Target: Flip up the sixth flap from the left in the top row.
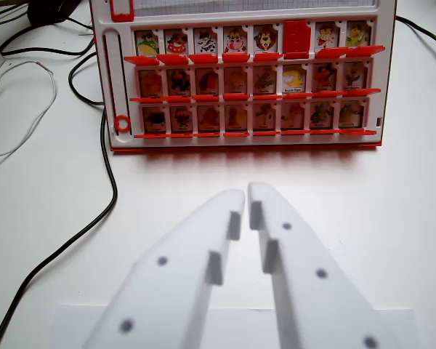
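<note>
A black cable (94, 211) snakes over the white table (392, 218), left of the jaws. Thin white wires (29, 94) lie farther left, beyond them.

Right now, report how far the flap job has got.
Done, by the look of it: the sixth flap in the top row of the game board shows its red back, unlike its picture-faced neighbours. In hand: nothing; the end effector sits empty, nearly closed, short of the board. Left: nothing visible.
</note>
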Motion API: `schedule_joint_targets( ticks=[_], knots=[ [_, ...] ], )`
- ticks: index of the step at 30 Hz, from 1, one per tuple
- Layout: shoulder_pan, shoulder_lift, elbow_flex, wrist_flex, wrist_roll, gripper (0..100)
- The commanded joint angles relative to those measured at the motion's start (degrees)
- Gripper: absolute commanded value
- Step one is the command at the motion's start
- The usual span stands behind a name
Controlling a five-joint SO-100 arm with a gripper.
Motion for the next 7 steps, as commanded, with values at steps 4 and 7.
schedule_joint_targets(
  ticks=[4,7],
  knots=[
    [0.26,0.18,-4.22,-1.41,-0.35,0],
    [0.62,0.18,-4.22,-1.49,-0.62,0]
  ],
)
